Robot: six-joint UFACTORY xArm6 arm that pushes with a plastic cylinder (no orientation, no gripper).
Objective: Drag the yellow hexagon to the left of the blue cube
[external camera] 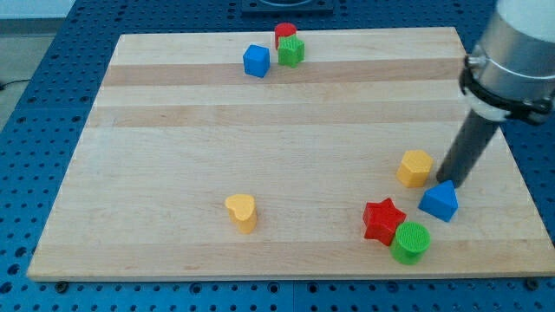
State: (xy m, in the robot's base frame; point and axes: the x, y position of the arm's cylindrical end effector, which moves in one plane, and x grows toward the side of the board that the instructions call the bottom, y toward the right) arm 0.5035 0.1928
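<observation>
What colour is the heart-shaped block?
Yellow. The heart lies near the view's bottom, left of centre, in the camera view.

Pale wooden board [286, 104] on a blue (perforated) table [52, 78].

The board [286, 113] is pale wood, smooth, its grain running in long bands. The yellow hexagon [415, 167], blue cube [256, 61] and red star [383, 220] look like matt plastic. The rod [468, 147] is dark and dull; its collar [518, 43] looks like brushed grey metal. The surrounding table [52, 78] is blue and perforated.
</observation>
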